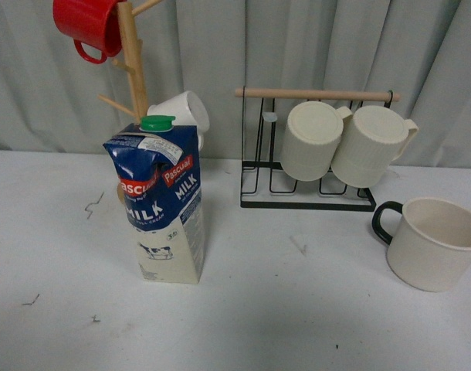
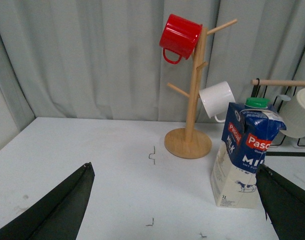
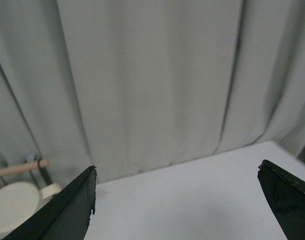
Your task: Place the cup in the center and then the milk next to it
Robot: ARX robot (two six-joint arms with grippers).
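The cup [image 1: 436,243], a wide cream mug with a black loop handle, stands upright on the white table at the right of the front view. The milk [image 1: 160,201], a blue and cream Pascual carton with a green cap, stands upright left of centre, in front of the wooden mug tree. It also shows in the left wrist view [image 2: 245,155]. Neither arm shows in the front view. My left gripper [image 2: 175,172] is open and empty, with the carton just inside one finger. My right gripper [image 3: 177,172] is open and empty, facing the curtain and bare table.
A wooden mug tree [image 1: 133,58] holds a red mug [image 1: 85,23] and a small white mug [image 1: 181,112]. A black wire rack [image 1: 309,174] with a wooden bar holds two ribbed cream mugs [image 1: 347,141]. A grey curtain closes the back.
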